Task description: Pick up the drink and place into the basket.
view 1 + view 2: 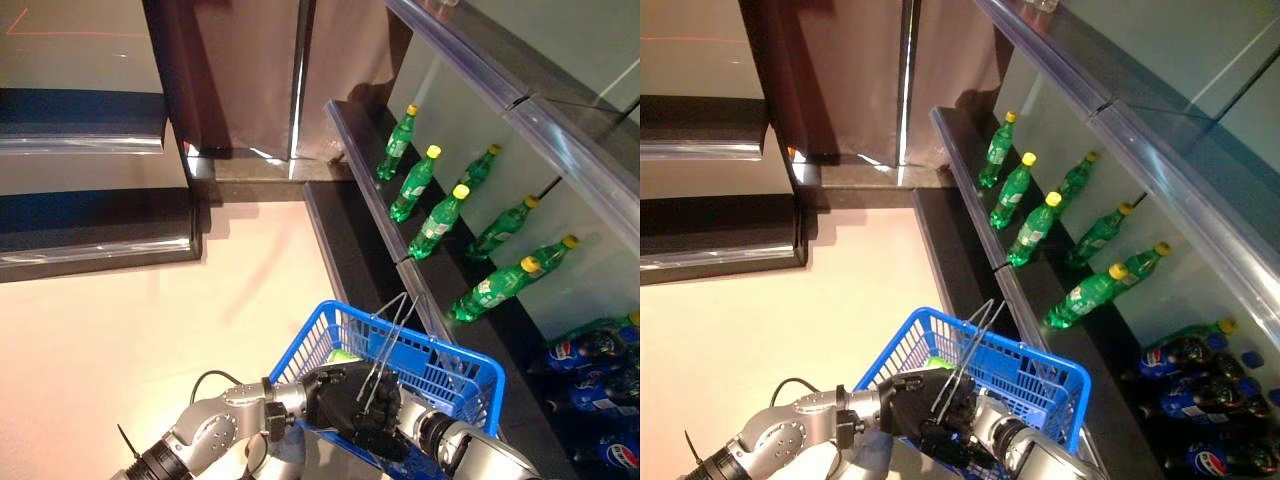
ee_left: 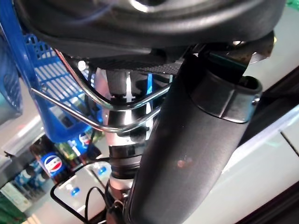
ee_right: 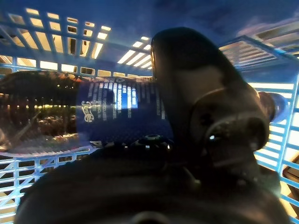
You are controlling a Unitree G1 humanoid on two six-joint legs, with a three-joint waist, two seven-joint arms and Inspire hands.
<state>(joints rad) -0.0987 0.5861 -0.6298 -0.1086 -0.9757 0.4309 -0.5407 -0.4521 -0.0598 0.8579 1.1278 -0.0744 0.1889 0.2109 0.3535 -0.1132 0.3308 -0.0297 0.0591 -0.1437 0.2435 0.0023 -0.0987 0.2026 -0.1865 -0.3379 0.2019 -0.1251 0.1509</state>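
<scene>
Left eye view takes in pale floor (image 1: 120, 330) on the left and dark cabinet fronts (image 1: 90, 130) beyond. Near the bottom, the left hand (image 1: 335, 395) has its fingers curled round the wire handles (image 1: 385, 345) of the blue basket (image 1: 450, 375). Inside it, the right hand (image 3: 201, 126) wraps its fingers round the dark cola bottle (image 3: 70, 112). On the right, a dark shelf (image 1: 350, 140) carries green bottles (image 1: 437, 222), with blue-labelled bottles (image 1: 585, 350) nearer.

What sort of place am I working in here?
Probably a shop's drinks aisle: green bottles lined up on a long shelf, dark cola bottles on the next section, and a blue shopping basket.
</scene>
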